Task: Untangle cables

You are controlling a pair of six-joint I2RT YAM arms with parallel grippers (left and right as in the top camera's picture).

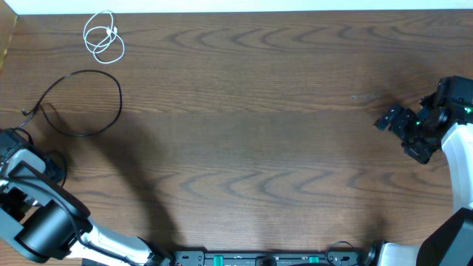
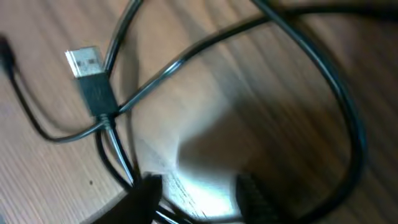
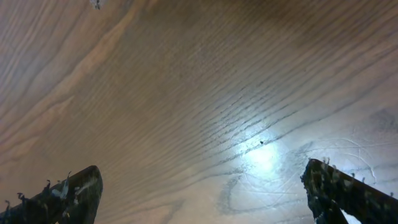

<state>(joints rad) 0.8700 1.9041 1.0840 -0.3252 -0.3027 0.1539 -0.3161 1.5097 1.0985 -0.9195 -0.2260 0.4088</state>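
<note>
A white cable (image 1: 103, 35) lies coiled at the far left of the table. A black cable (image 1: 81, 103) forms a wide loop below it. In the left wrist view, black cable strands (image 2: 186, 53) cross each other beside a silver-tipped USB plug (image 2: 87, 68). My left gripper (image 2: 199, 199) is open low over them, and strands run past its left finger. My right gripper (image 1: 388, 118) is open and empty over bare wood at the right, as its wrist view also shows (image 3: 202, 193). I cannot tell the two black cables apart here.
The left arm (image 1: 22, 159) covers the table's left edge and part of the black cable. The right arm (image 1: 451, 140) stands at the right edge. The wooden table (image 1: 259, 133) lies between them.
</note>
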